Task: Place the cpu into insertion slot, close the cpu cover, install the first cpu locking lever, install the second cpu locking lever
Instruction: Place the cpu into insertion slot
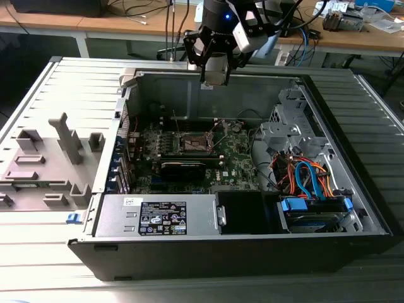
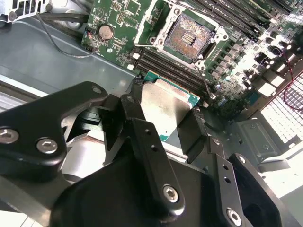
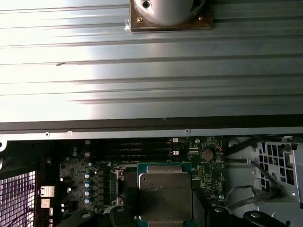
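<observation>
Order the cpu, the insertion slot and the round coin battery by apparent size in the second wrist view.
1. The cpu and the insertion slot: they look alike, and the cpu is nearer the camera, so I do not rank them.
2. The coin battery: clearly smallest.

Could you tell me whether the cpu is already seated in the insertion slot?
No: in the second wrist view the gripper holds the cpu clear of the insertion slot, whose contacts lie bare.

The cpu [image 2: 163, 106] top was finished in smooth, dull silver metal. The gripper [image 2: 165, 105] fingers [image 2: 142, 132] were coated matt black. The insertion slot [image 2: 190, 34] was rimmed in bright metal. The table [image 3: 142, 80] was formed of ribbed, glossy grey sheet metal.
</observation>
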`<state>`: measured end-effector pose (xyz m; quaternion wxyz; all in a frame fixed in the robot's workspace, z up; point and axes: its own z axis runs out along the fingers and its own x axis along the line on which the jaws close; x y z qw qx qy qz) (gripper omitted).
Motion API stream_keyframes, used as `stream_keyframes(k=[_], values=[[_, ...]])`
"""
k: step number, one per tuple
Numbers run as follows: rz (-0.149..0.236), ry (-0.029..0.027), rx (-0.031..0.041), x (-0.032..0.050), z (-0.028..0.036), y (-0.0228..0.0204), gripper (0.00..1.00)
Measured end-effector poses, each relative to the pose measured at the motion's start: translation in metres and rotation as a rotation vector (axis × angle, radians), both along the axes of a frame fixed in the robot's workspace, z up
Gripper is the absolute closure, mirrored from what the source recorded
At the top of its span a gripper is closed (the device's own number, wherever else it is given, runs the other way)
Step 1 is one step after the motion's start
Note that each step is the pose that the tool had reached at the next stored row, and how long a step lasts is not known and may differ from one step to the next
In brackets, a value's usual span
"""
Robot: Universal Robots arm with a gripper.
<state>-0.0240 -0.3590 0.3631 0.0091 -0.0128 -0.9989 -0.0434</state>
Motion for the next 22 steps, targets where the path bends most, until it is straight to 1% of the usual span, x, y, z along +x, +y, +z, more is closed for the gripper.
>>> stream_keyframes(k=[11, 13, 21, 22], values=[[0.000, 0.0001, -0.0035, 0.0000, -0.0010, 0.0000, 0.45], [0.000, 0.0000, -0.0051, -0.0001, -0.0078, 0.0000, 0.45], [0.000, 0.0000, -0.0055, -0.0001, -0.0087, 0.0000, 0.45], [0.000, 0.0001, -0.0096, -0.0001, -0.0130, 0.0000, 0.45]])
